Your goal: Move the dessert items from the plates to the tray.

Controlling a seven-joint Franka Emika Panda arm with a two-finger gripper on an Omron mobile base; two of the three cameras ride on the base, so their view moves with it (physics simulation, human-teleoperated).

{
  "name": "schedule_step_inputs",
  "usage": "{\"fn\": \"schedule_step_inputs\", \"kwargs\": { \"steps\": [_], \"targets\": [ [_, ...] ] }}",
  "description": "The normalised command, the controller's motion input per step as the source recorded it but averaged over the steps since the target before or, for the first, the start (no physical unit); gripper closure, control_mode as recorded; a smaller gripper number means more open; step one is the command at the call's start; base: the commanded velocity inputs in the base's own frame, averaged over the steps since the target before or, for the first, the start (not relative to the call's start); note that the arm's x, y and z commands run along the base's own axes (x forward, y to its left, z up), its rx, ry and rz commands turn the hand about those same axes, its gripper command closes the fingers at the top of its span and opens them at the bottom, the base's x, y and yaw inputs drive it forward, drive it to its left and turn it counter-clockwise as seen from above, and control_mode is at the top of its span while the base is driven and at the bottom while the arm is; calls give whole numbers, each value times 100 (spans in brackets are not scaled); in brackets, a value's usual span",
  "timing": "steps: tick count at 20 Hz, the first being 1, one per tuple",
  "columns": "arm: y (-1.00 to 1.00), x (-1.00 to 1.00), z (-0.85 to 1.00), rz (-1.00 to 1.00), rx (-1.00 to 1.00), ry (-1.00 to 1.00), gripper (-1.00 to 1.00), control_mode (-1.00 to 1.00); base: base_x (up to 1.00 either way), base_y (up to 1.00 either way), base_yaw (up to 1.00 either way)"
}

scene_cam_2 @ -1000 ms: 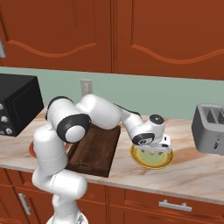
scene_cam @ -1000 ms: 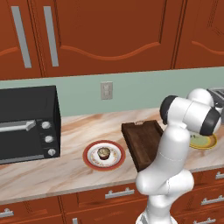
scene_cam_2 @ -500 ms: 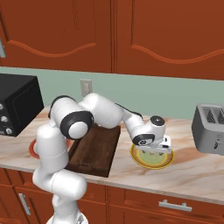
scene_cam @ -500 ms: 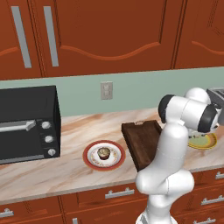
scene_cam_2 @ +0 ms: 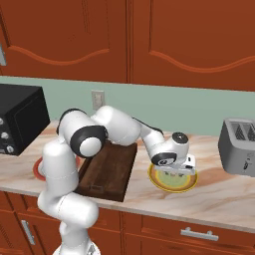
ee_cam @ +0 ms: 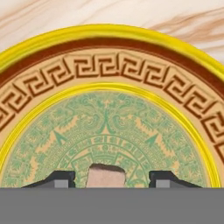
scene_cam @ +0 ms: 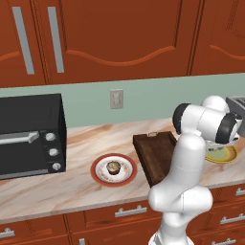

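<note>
The end effector [ee_cam: 107, 180] is positioned low over the yellow-rimmed plate [scene_cam_2: 173, 180] on the table [scene_cam_2: 219, 191]. Its fingertips [ee_cam: 60, 179] are spread, with the pale beige piece [ee_cam: 106, 175] between them at plate centre; contact with the piece cannot be confirmed, as the lower edge of the hand view is cut off. The dark wooden tray [scene_cam_2: 108, 168] lies just beside this plate. The brown cupcake [scene_cam: 113, 167] sits on the red-rimmed plate [scene_cam: 99, 175], beyond the tray, near the black oven [scene_cam: 29, 134].

Count: two plates, red-rimmed [scene_cam: 114, 169] and yellow-rimmed [scene_cam_2: 174, 180]; two desserts, cupcake [scene_cam: 113, 167] and beige piece [ee_cam: 106, 175]; one tray [scene_cam_2: 109, 167]; one oven [scene_cam: 29, 135]; one toaster [scene_cam_2: 240, 147].
</note>
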Motion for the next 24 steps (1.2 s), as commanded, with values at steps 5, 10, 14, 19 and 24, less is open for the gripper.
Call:
{"fn": "schedule_step_inputs", "kwargs": {
  "steps": [5,10,14,19,24],
  "targets": [
    [0,0,0,0,0,0,100,-100,0,0,0],
    [0,0,0,0,0,0,100,-100,0,0,0],
    [0,-1,2,0,0,0,100,-100,0,0,0],
    [0,-1,42,0,1,0,100,-100,0,0,0],
    [0,-13,72,0,0,-1,100,-100,0,0,0]
  ]
}}
